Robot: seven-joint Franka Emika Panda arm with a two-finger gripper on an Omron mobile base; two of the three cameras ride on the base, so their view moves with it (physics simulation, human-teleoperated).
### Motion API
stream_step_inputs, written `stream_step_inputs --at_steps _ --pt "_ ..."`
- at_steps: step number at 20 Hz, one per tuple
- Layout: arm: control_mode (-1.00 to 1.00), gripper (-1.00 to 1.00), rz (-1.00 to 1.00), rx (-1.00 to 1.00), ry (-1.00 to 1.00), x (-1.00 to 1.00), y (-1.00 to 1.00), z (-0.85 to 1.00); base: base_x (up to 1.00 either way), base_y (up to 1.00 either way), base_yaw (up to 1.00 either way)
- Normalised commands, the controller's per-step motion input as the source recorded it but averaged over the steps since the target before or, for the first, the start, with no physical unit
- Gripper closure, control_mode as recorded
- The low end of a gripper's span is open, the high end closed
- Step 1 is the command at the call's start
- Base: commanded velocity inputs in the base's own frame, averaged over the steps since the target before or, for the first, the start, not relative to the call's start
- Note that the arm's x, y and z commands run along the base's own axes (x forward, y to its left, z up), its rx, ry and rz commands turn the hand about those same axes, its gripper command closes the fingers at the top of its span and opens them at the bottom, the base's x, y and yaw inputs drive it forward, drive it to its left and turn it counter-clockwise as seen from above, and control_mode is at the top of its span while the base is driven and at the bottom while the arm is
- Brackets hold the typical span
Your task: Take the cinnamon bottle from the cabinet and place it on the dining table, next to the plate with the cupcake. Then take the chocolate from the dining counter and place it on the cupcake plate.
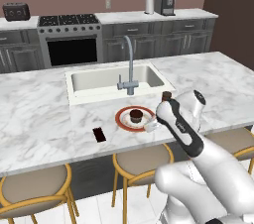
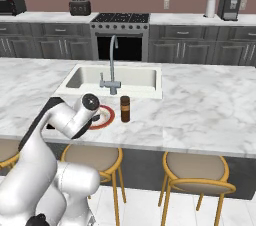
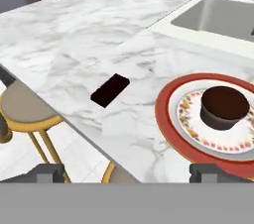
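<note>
Flat dark chocolate bar [image 3: 110,90] on white marble worktop [image 3: 74,44], left of red-rimmed cupcake plate [image 3: 168,119], ahead-left of tool [image 3: 126,172]; long axis diagonal. Tool spread wide, empty.

Cinnamon bottle [image 2: 125,109] upright beside cupcake plate [image 3: 171,100]; chocolate [image 3: 110,90] flat nearby

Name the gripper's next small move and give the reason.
Probably swing the gripper left toward the chocolate and lower over it. The cinnamon bottle already stands beside the plate, the chocolate lies flat on the counter apart from the plate, and the open fingers hold nothing.
</note>
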Motion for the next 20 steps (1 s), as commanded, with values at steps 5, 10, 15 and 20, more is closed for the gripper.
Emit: stream_step_inputs --at_steps 5,10,15,20 --pt "-1.00 -1.00 -0.19 -0.07 0.17 0.01 0.70 0.05 0.00 0.00 0.00" --pt "-1.00 -1.00 -0.25 -0.05 0.26 0.13 0.63 0.00 0.00 0.00 0.00" --pt "-1.00 -1.00 -0.26 -0.04 0.37 0.31 0.52 0.00 0.00 0.00 0.00" --pt "-1.00 -1.00 -0.14 -0.03 0.35 0.46 0.33 0.00 0.00 0.00 0.00"
